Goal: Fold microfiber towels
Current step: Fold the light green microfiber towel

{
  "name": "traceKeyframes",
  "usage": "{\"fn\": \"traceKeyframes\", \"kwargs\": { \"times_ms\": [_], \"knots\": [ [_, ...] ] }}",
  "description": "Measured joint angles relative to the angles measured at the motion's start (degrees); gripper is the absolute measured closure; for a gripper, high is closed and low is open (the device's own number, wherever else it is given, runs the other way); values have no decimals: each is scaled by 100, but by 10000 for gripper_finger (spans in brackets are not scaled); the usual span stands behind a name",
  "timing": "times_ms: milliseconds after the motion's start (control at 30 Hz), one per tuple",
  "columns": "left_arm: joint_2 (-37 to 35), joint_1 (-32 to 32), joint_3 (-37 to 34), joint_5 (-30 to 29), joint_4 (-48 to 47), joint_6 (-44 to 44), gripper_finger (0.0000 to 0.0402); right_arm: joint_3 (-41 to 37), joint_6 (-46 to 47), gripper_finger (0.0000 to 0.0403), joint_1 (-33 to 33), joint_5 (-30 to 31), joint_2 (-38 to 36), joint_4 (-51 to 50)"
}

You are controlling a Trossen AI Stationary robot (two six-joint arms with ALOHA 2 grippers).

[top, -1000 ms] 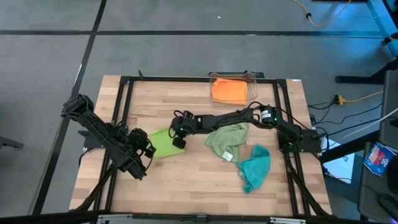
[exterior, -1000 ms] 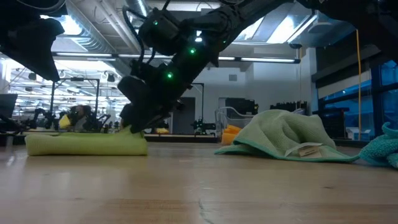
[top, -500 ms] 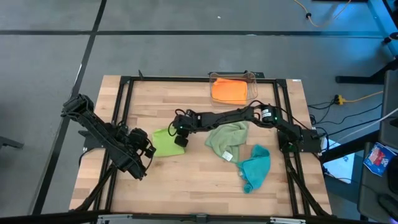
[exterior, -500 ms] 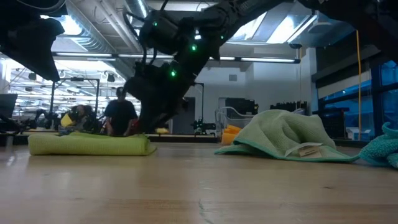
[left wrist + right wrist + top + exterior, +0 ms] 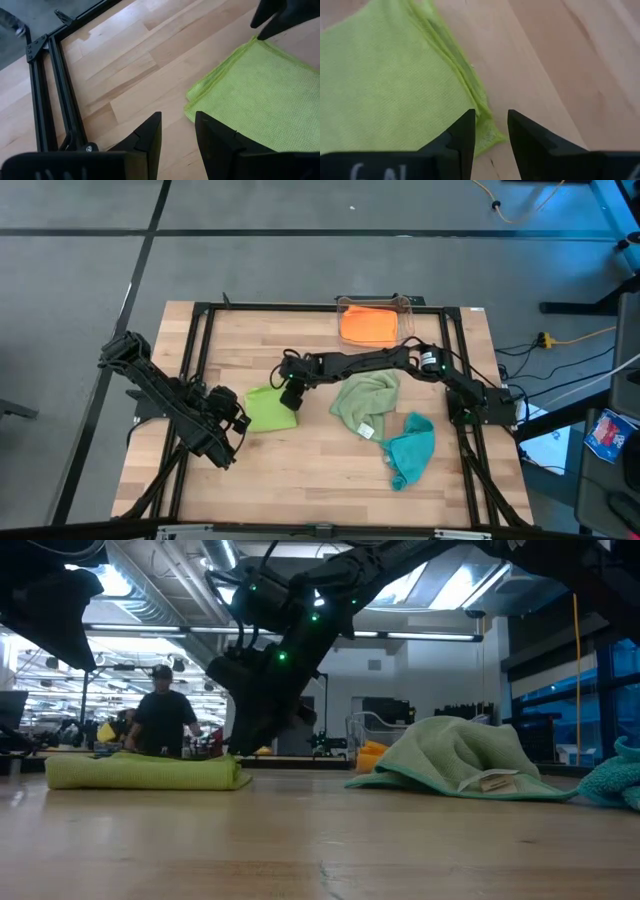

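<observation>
The lime green towel (image 5: 270, 409) lies folded flat on the desk (image 5: 330, 470), left of centre, its layered edges lined up in the right wrist view. The right pincer (image 5: 293, 394) hangs just over the towel's right corner with its fingers apart and nothing between them, so the fold on this cloth looks finished and the release made. The left pincer (image 5: 231, 423) waits just beside the towel's left edge, fingers parted and empty. The orange towel (image 5: 367, 326) sits in the clear bin (image 5: 404, 306) at the far edge of the desk. The sage green towel (image 5: 362, 406) lies crumpled right of centre, its white tag (image 5: 491, 781) showing, and the teal towel (image 5: 410, 450) is heaped nearer and further right; neither is folded yet. The next move probably calls for lifting the right arm clear without dragging the lime corner, then spreading the sage cloth flat before any fold. A person (image 5: 160, 724) stands in the room beyond.
</observation>
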Motion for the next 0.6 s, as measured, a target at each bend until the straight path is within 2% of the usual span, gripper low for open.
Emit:
{"fn": "traceKeyframes", "kwargs": {
  "times_ms": [233,367,600],
  "knots": [
    [-1,1,0,-1,1,-1,290,2,-29,286,-30,-180,0,116],
    [0,0,0,0,3,1,290,7,409,286,-39,-221,0,261],
    [0,0,0,0,4,-1,290,609,271,275,-245,-181,0,-786]
  ]
}}
